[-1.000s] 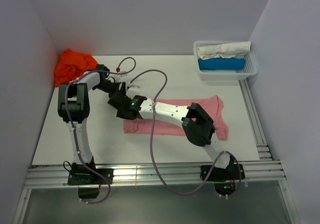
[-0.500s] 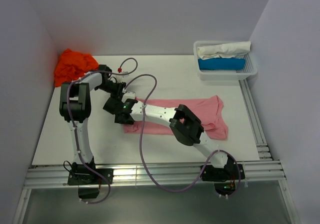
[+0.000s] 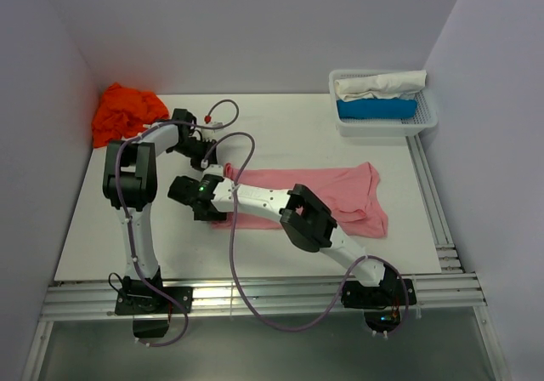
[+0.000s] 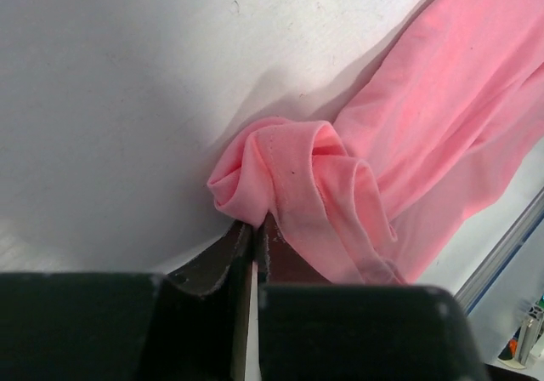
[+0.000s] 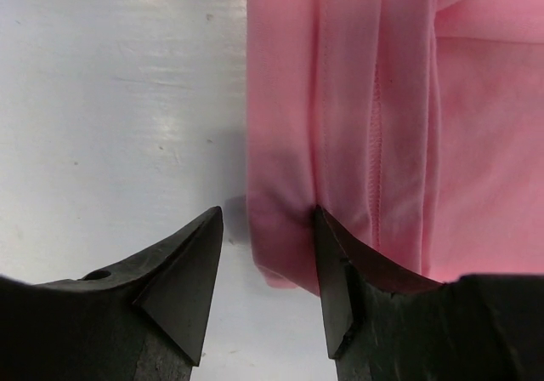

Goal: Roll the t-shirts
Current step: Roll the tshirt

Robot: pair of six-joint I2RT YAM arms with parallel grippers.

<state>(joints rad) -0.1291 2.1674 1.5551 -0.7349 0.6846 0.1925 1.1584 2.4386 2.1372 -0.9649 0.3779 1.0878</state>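
Note:
A light pink t-shirt (image 3: 340,190), folded into a long strip, lies across the middle of the white table. My left gripper (image 3: 219,164) is at the strip's far left corner. In the left wrist view that gripper (image 4: 255,224) is shut on a bunched fold of the pink t-shirt (image 4: 289,164). My right gripper (image 3: 204,211) reaches across to the strip's near left corner. In the right wrist view it (image 5: 265,219) stands open, with the pink t-shirt's (image 5: 374,100) edge between the fingers and one fingertip (image 5: 323,228) resting on the cloth. A bright orange t-shirt (image 3: 127,113) lies crumpled in the far left corner.
A white lattice basket (image 3: 425,126) at the far right holds a white roll (image 3: 378,84) and a blue roll (image 3: 376,109). Metal rails run along the table's right edge (image 3: 433,202) and front edge (image 3: 255,296). Walls close in the left, back and right sides.
The left gripper has shut on the pink shirt's far left corner. The right arm has come down at the strip's near left corner, jaws a little wider.

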